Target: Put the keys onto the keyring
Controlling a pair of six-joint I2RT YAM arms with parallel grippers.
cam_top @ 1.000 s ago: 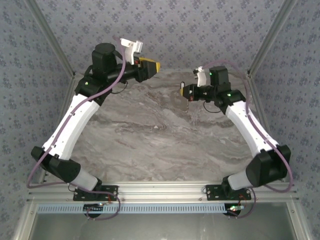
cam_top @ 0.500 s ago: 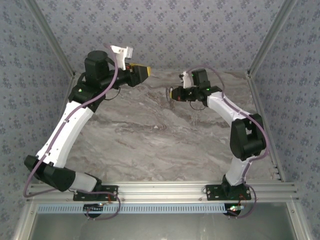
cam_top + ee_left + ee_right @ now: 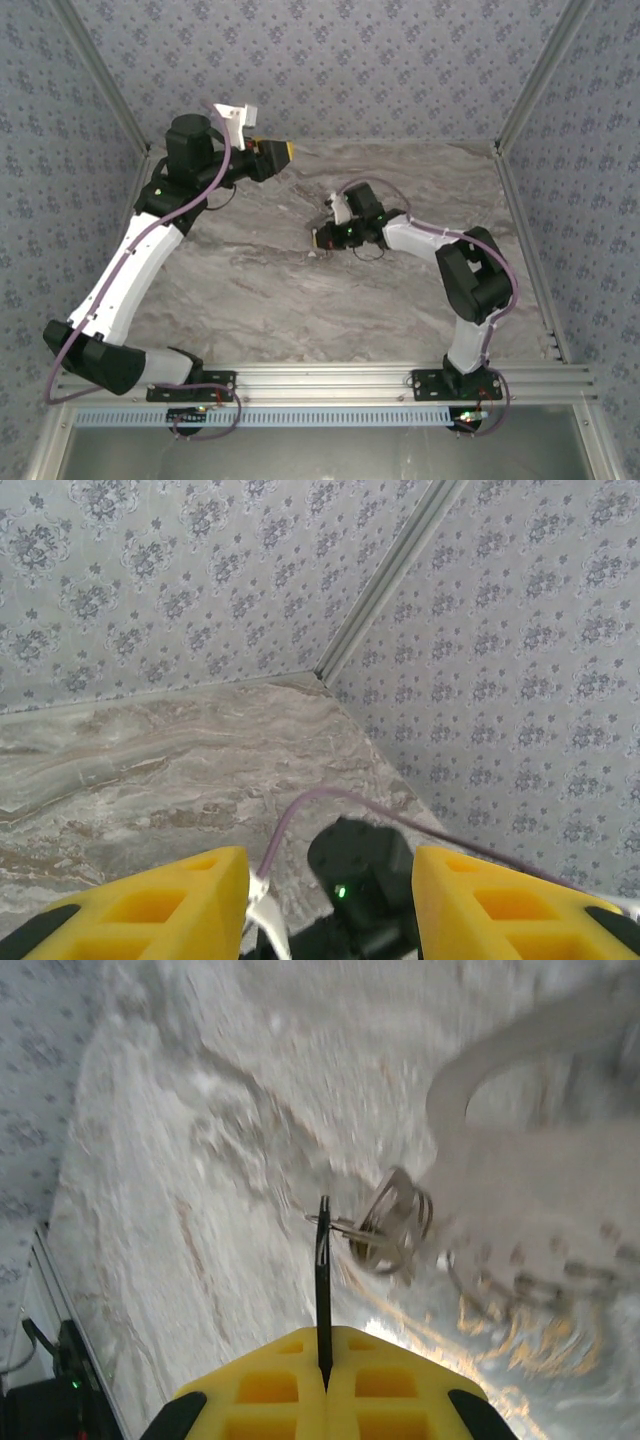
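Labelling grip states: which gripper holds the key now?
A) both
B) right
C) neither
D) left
B: in the right wrist view the right gripper is shut on the thin dark key, which sticks out ahead of it. The left gripper stands open with nothing held in its gap.

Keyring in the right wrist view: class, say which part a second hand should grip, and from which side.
Grip the keyring at its free outer curve, away from the dark key pinched in the shut right hand. Come from the side opposite that hand: the loop hangs near the key's tip, so that arc stands clear. Blur hides detail.
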